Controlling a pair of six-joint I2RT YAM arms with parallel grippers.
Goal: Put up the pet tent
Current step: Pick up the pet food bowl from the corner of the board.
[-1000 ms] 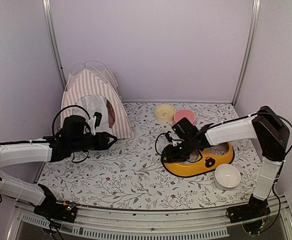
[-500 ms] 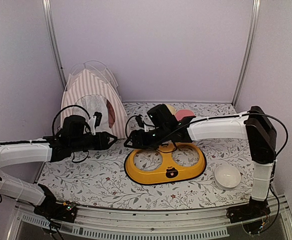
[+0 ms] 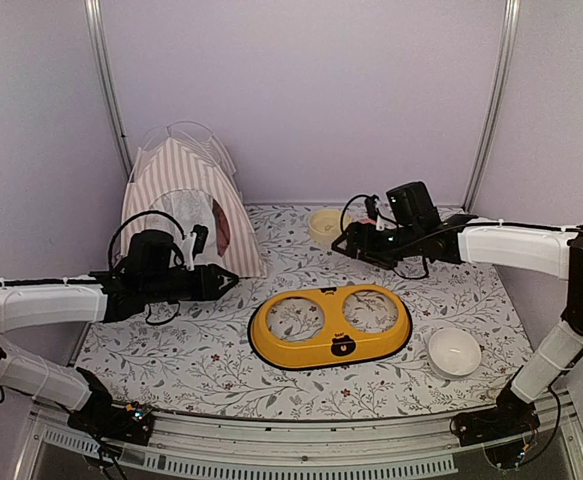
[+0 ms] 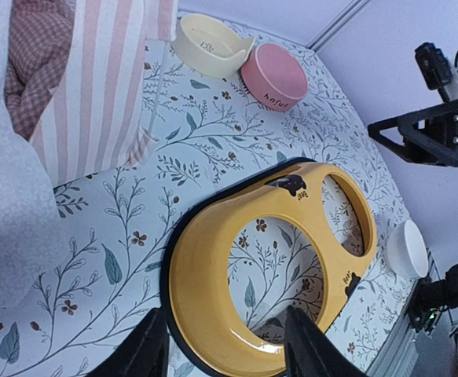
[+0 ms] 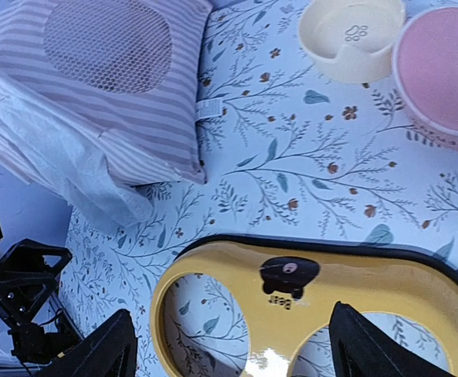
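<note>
Floral-print surface (image 3: 221, 360) under everything. The pet tent (image 3: 186, 205) is the big thing here. It's standing up just behind the left gripper (image 3: 229, 282) and well off to the left of the right gripper (image 3: 346, 243), with thin white poles arching over the top and the sheer curtain hanging at the door. The right wrist view catches its oval mesh window.

Next is the yellow two-hole bowl stand (image 3: 331, 325), lying flat just right of the left gripper and nearer the bases than the right one, with both holes bare.

A pink checked cushion (image 4: 32, 55) sits inside the tent. The white bowl (image 3: 454, 350) is nearer the bases than the right gripper, while the cream bowl (image 3: 326, 225) and pink bowl (image 4: 273, 76) touch each other right by it.

Both grippers have their fingers apart and are holding nothing, the right one wider.
</note>
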